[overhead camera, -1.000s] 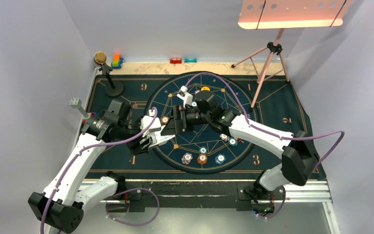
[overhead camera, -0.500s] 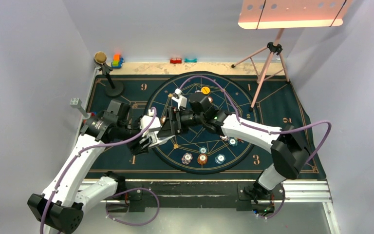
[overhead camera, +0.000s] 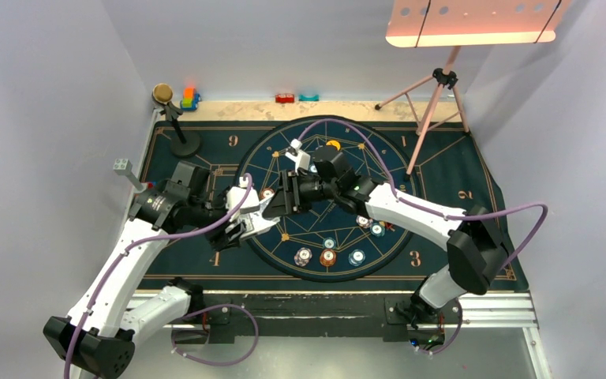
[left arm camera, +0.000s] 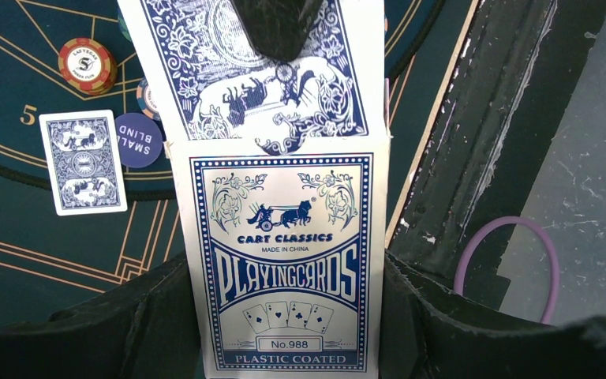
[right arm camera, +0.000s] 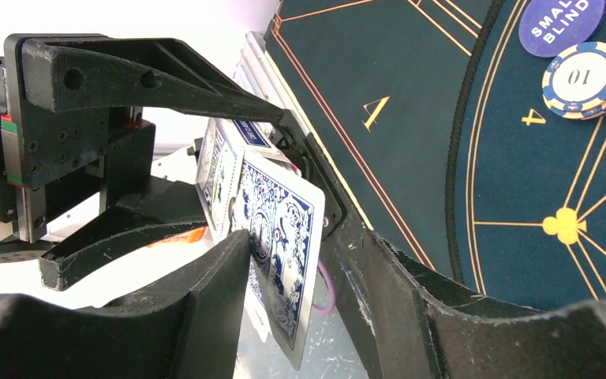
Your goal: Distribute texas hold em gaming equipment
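Note:
My left gripper (overhead camera: 251, 227) is shut on a blue-and-white playing card box (left arm camera: 284, 268), its fingers (left arm camera: 146, 320) on either side. A blue-backed card (left arm camera: 268, 87) sticks out of the box's far end. My right gripper (overhead camera: 274, 207) meets it there, and a dark fingertip (left arm camera: 278, 31) lies on the card. In the right wrist view the card (right arm camera: 280, 237) stands between the right gripper's (right arm camera: 292, 237) fingers, against the left one. Another card (left arm camera: 83, 162) lies face down on the mat beside a blue small blind button (left arm camera: 138, 140) and an orange chip stack (left arm camera: 87, 65).
Chips (overhead camera: 328, 257) sit in a row at the near rim of the round mat (overhead camera: 387, 170); an orange button (overhead camera: 333, 144) lies at the far side. A stand (overhead camera: 175, 118), a tripod (overhead camera: 434, 95) and toy blocks (overhead camera: 189, 99) line the back. A black rail (left arm camera: 473, 150) edges the table.
The right gripper reached left to the box half a second ago and has drawn back a little to the right. The left arm has barely moved.

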